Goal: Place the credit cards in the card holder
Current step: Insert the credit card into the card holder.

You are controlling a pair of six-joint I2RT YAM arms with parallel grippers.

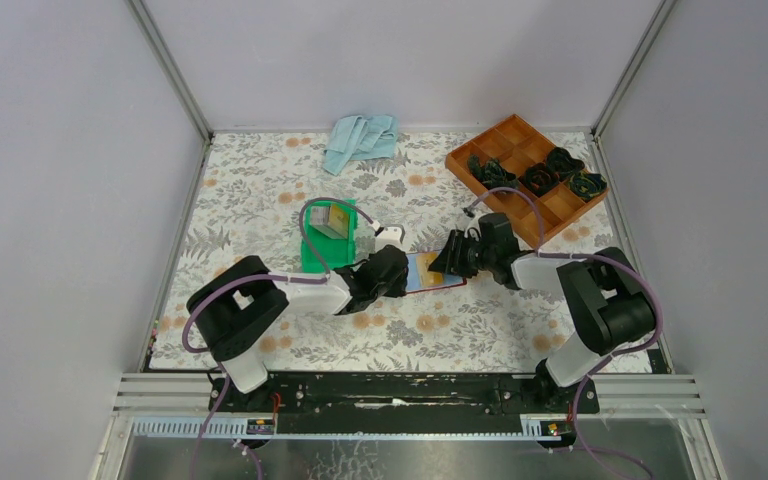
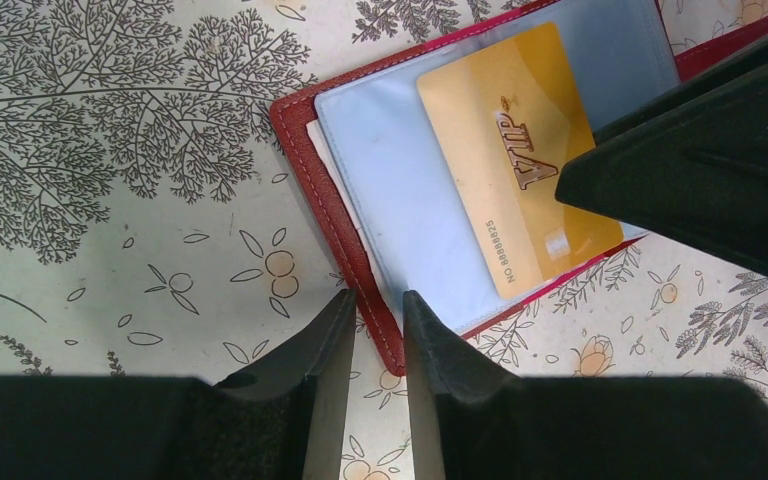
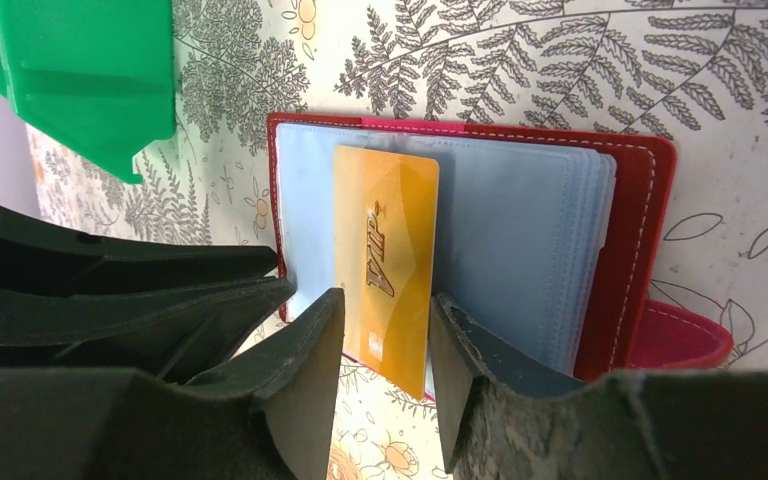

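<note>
The dark red card holder [image 1: 438,273] lies open on the floral cloth, its pale blue sleeves [image 2: 400,190] facing up. A gold VIP credit card [image 2: 510,150] rests across the sleeves, and its near end lies within the holder's edge [image 3: 400,350]. I cannot tell if it sits inside a pocket. My right gripper [image 3: 385,300] is open, one finger on each side of the card's end and neither touching it. My left gripper [image 2: 377,297] stands narrowly open astride the holder's red border [image 2: 360,270], with one fingertip [image 2: 422,318] over the sleeve. More cards [image 1: 331,221] stand in the green bin.
The green bin [image 1: 328,250] stands just left of the holder and shows in the right wrist view [image 3: 70,70]. An orange compartment tray [image 1: 513,135] with dark items is at the back right. A light blue cloth [image 1: 360,140] lies at the back. The holder's snap tab [image 3: 680,335] sticks out sideways.
</note>
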